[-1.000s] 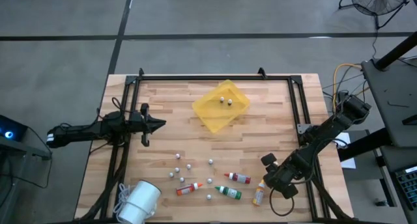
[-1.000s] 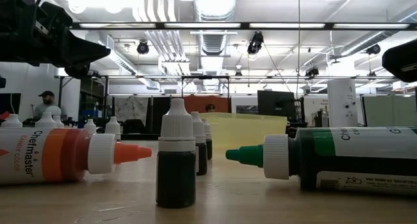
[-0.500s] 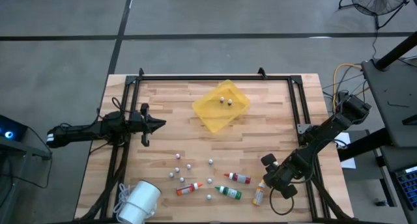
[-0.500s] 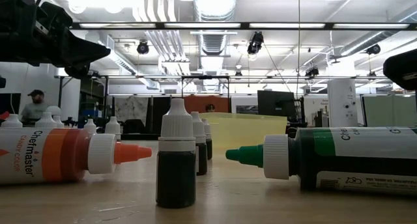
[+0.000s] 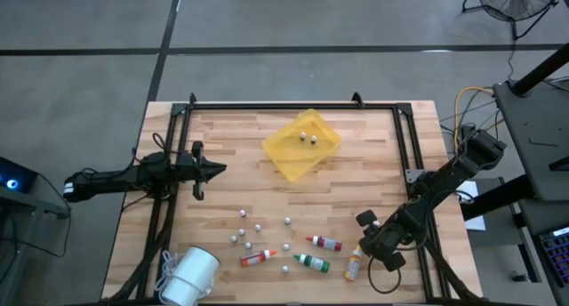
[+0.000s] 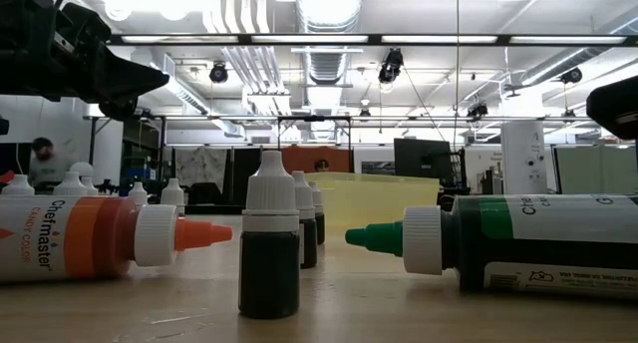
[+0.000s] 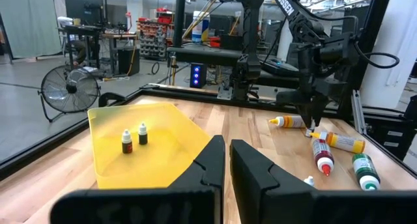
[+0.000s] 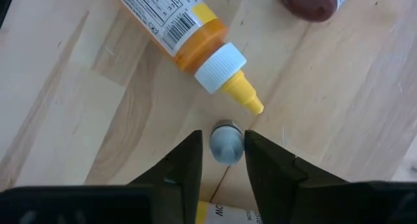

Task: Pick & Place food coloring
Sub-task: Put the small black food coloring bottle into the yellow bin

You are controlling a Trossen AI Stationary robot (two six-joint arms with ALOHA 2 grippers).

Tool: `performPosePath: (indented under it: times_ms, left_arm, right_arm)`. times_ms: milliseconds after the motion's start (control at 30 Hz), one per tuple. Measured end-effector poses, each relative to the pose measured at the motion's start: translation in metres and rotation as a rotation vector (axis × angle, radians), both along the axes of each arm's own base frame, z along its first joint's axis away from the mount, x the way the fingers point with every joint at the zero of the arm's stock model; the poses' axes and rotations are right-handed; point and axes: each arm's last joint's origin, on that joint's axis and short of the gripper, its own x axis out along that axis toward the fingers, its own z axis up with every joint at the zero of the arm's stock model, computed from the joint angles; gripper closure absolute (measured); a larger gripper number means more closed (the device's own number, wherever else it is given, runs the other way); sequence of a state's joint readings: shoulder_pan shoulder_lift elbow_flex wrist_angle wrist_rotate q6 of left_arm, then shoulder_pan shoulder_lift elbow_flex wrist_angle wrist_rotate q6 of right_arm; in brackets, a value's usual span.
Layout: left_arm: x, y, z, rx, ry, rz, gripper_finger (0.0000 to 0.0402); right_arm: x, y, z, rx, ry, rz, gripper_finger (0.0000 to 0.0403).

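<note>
Food coloring bottles lie near the table's front: a red one [image 5: 326, 244], a green one [image 5: 313, 263], an orange-capped one [image 5: 258, 257] and a yellow one [image 5: 353, 269]. Several small white-capped bottles [image 5: 258, 227] stand upright among them. My right gripper [image 8: 223, 140] points steeply down over one such small bottle [image 8: 226, 144], just off the tip of a lying yellow bottle's cap [image 8: 242, 97]. My left gripper [image 5: 220, 170] waits shut and level at the table's left, touching nothing. A yellow tray [image 5: 289, 155] at mid-back holds two small bottles [image 7: 134, 139]. My right gripper has the small upright bottle's white cap [image 8: 226, 154] between its two fingers, one on either side. The fingers [image 8: 189, 160] come from above, slanting steeply down. The bottle stands upright on the table; a thin gap seems to remain at one finger.
A second yellow bottle [image 8: 218, 214] lies close by the gripper, and a red bottle's base [image 8: 313, 2] is just beyond. A white roll with a cord [image 5: 191, 275] lies at the front left. A black frame [image 5: 293, 105] rims the table.
</note>
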State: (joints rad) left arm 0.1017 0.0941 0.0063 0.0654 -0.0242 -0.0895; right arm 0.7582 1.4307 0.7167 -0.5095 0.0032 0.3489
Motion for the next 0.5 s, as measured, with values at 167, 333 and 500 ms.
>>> performPosePath:
  times_ms: [167, 333, 500]
  left_arm:
    - [0.0, 0.0, 0.0, 0.0, 0.0, 0.0, 0.0402]
    - [0.0, 0.0, 0.0, 0.0, 0.0, 0.0, 0.0402]
    - [0.0, 0.0, 0.0, 0.0, 0.0, 0.0, 0.0402]
  right_arm:
    - [0.0, 0.0, 0.0, -0.001, 0.001, 0.0, 0.0339]
    - [0.0, -0.001, 0.001, 0.006, 0.001, -0.008, 0.0354]
    - [0.002, -0.006, 0.011, 0.066, 0.011, -0.042, 0.0349]
